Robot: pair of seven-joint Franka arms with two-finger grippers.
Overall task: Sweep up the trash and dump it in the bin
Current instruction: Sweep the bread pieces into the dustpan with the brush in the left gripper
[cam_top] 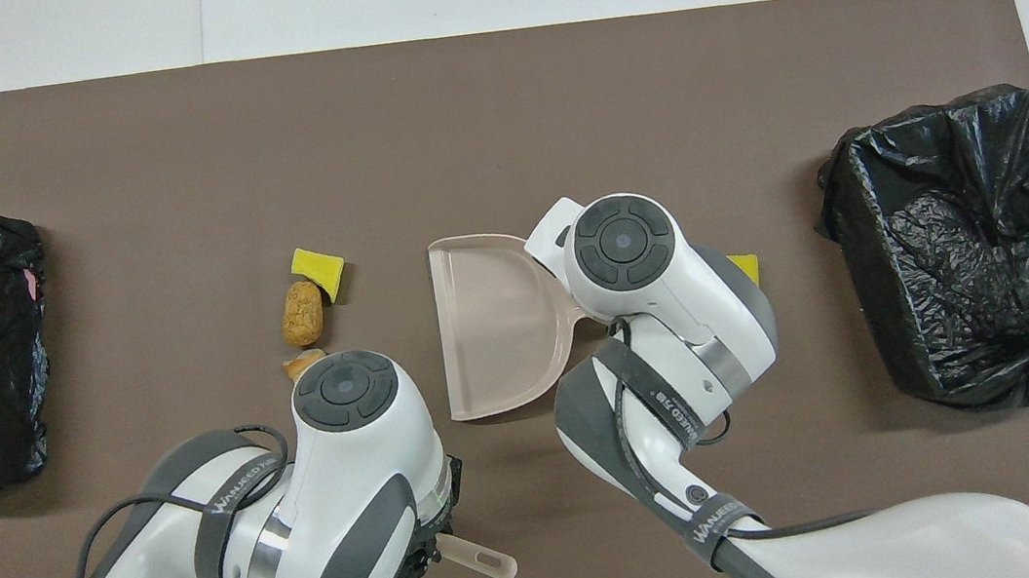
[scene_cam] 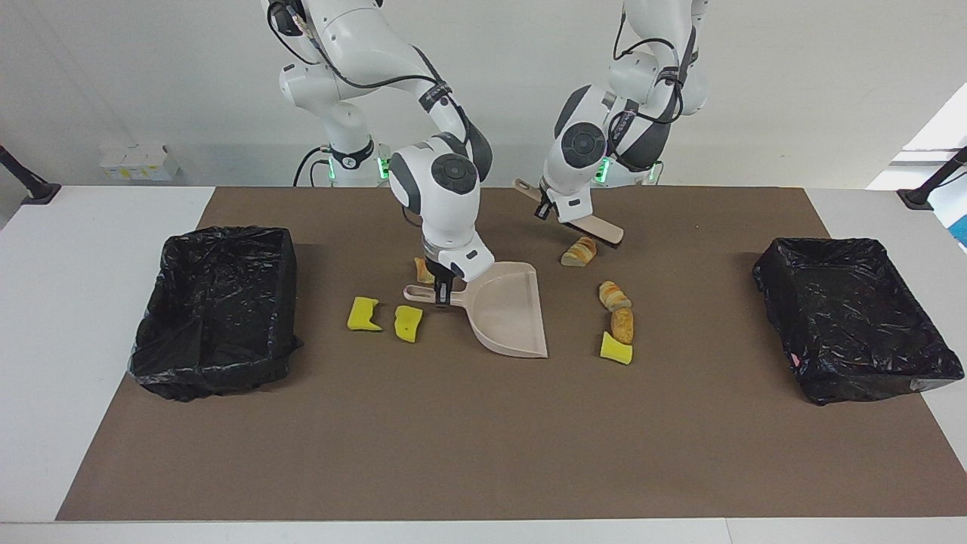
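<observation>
My right gripper is shut on the handle of the beige dustpan, which lies flat on the brown mat. The left gripper is shut on the handle of the beige brush, raised over the mat. Trash lies loose: three bread lumps and a yellow chunk beside the pan's open mouth, toward the left arm's end. Two yellow chunks and a small bread piece lie by the pan's handle. In the overhead view both wrists hide the fingers; the brush handle pokes out.
Two bins lined with black bags stand on the mat, one at the right arm's end and one at the left arm's end. The brown mat covers most of the white table.
</observation>
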